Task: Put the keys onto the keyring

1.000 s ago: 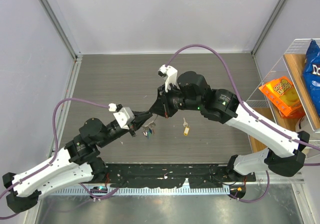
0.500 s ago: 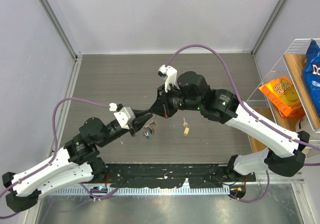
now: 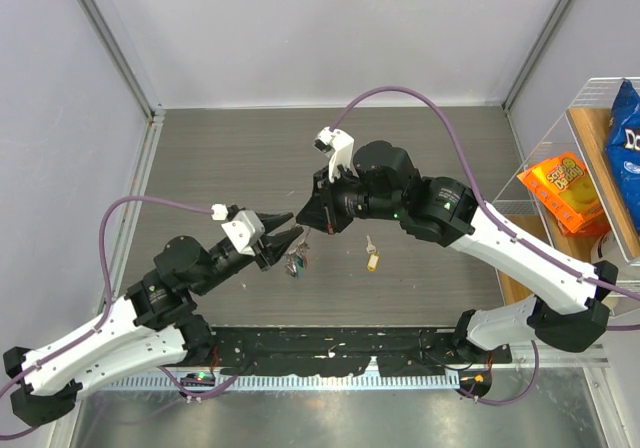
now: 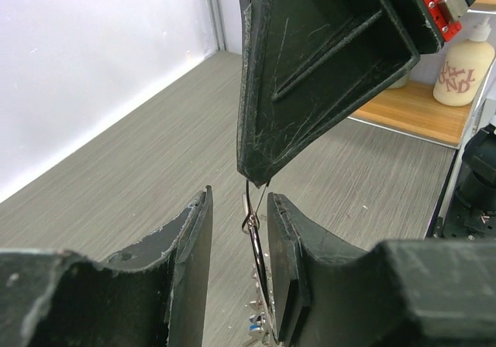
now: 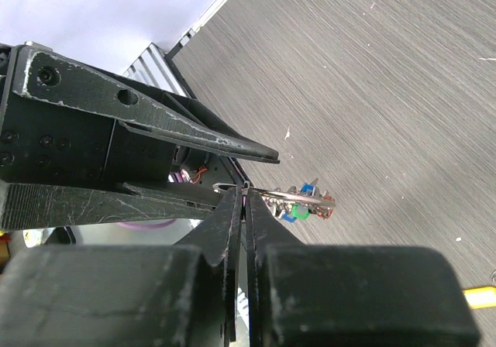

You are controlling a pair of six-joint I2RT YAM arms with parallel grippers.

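Grey wood-grain table [image 3: 220,158] underneath it all, walled in pale panels. At its right edge, a wire-and-wood shelf [image 3: 585,133]. Holds a blue snack bag [image 3: 625,128], white letters "DO" cut short by the frame edge. Beside it an orange snack bag [image 3: 565,193], print too small to read. In the left wrist view, on a wooden shelf board, a cream bottle [image 4: 463,72] with dark lettering, only "UND" legible.

Two arms meeting tip to tip over the middle of the table, purple cables looping above them.

Left gripper [image 4: 239,197] spread apart, clasping nothing, one finger on either side of the keyring [image 4: 249,221]. Whether the wire touches either finger: impossible to judge.

Right gripper [image 5: 242,194] pinched tight on the top of that keyring, coming in from the opposite side and crowding the gap between the left fingers.

Strung on the ring, a bunch of keys [image 3: 297,261], hanging just beyond the left fingertips, blue and green heads showing in the right wrist view.

Off the ring, a silver key with a yellow tag [image 3: 372,259] lying alone on the table, right of the bunch and on the near side of the right arm.
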